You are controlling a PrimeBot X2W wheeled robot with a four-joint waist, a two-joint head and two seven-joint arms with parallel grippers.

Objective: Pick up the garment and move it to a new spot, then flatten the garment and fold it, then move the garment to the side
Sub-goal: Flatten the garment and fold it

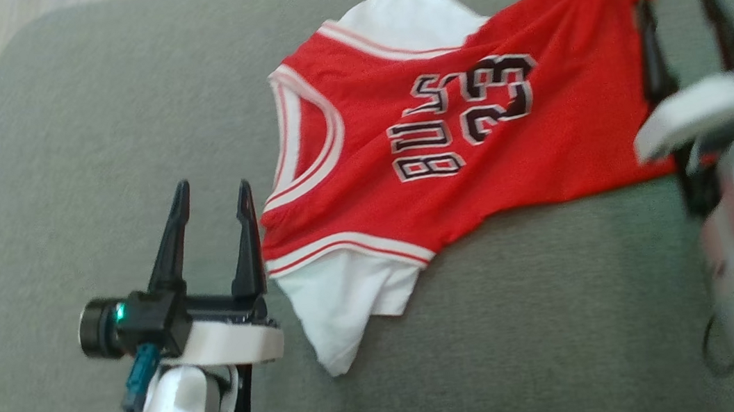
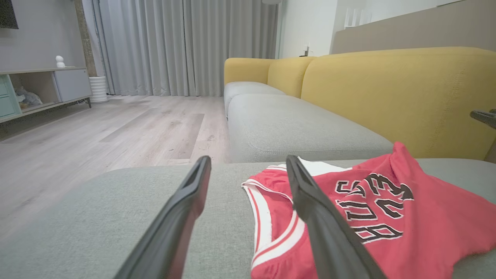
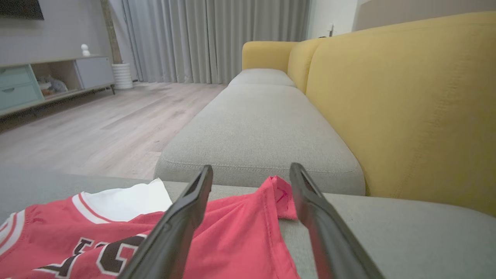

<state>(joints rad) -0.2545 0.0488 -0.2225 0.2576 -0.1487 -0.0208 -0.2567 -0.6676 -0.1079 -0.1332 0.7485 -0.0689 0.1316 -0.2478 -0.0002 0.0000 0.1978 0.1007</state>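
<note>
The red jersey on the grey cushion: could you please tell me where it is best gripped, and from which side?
Probably its hem corner at the robot's right: there the red jersey peaks up off the grey cushion, giving cloth to pinch. Come from the near side with the right gripper, whose open fingers flank it.

We note garment (image 1: 543,156): thin red cloth, matt, creased; white trim, white underlayer. Under it sofa seat (image 1: 89,163): grey woven fabric, coarse, matt. We read left claw (image 1: 212,184): dark plastic fingers, faint sheen. Upper left of left wrist view, floor (image 2: 97,131): pale wood-look planks, smooth, satin.
</note>
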